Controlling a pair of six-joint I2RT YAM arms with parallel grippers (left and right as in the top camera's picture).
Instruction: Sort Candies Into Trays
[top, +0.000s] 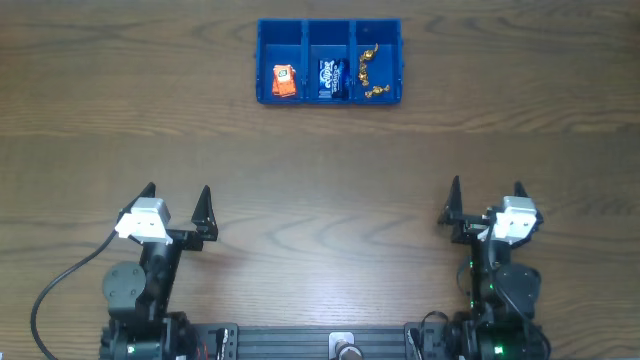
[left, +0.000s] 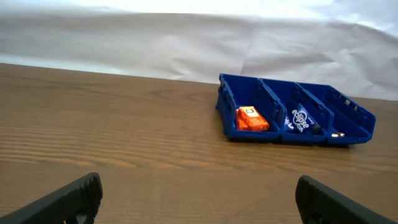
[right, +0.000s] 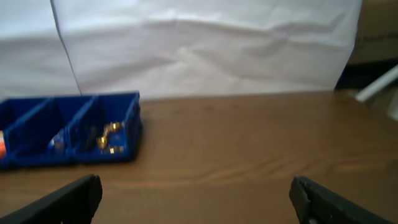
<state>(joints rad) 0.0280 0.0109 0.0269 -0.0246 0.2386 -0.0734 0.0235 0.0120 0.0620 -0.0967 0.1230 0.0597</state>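
Overhead looks down; both wrist views face the tray (top: 262, 60).

Wooden table (top: 320, 200); a blue three-compartment tray (top: 329, 31) rests directly on its far side.

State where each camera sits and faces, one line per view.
Top view: overhead, looking down at the table; both arms, left gripper, right gripper.
Left wrist view: on left arm, facing the blue tray; own open fingers.
Right wrist view: on right arm, facing likewise; own open fingers.
Shared: all three show the blue tray.
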